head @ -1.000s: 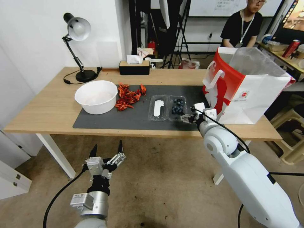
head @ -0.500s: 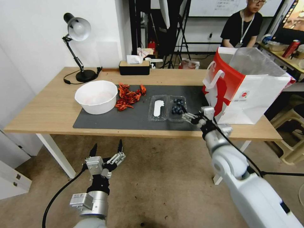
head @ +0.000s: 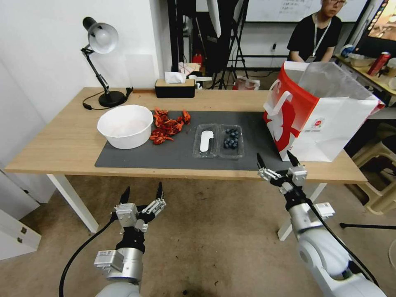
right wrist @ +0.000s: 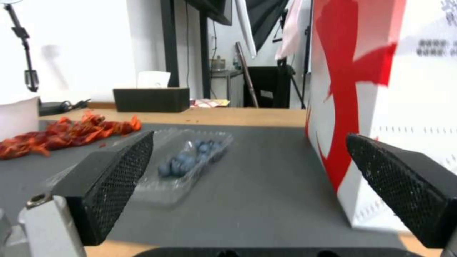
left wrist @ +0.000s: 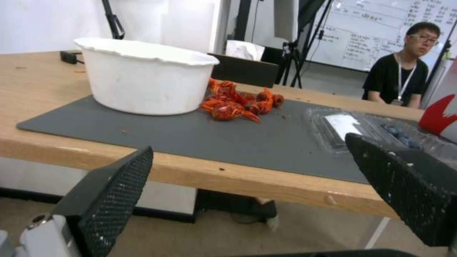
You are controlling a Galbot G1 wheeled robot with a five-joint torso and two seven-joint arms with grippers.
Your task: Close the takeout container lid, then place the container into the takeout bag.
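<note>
The clear takeout container (head: 218, 142) lies open and flat on the grey mat, blueberries (head: 231, 138) in its right half. Its lid (head: 205, 141), the left half with a white label, lies face up beside the berry half. The red-and-white takeout bag (head: 319, 111) stands open at the table's right end. My right gripper (head: 275, 161) is open at the table's front edge, between container and bag, holding nothing. My left gripper (head: 141, 193) is held open in front of the table edge, over the floor. In the right wrist view the container (right wrist: 185, 162) and bag (right wrist: 381, 107) lie ahead of the open fingers.
A white bowl (head: 125, 125) and a heap of red crayfish (head: 167, 125) sit on the mat's left part. A desk lamp (head: 101, 62) and a black tissue box (head: 175, 87) stand at the back. A person sits behind the bag.
My right gripper has pulled back from the container's right front corner toward the table's front edge, and has risen a little. The container stays open and unmoved. The left arm barely shifted.
</note>
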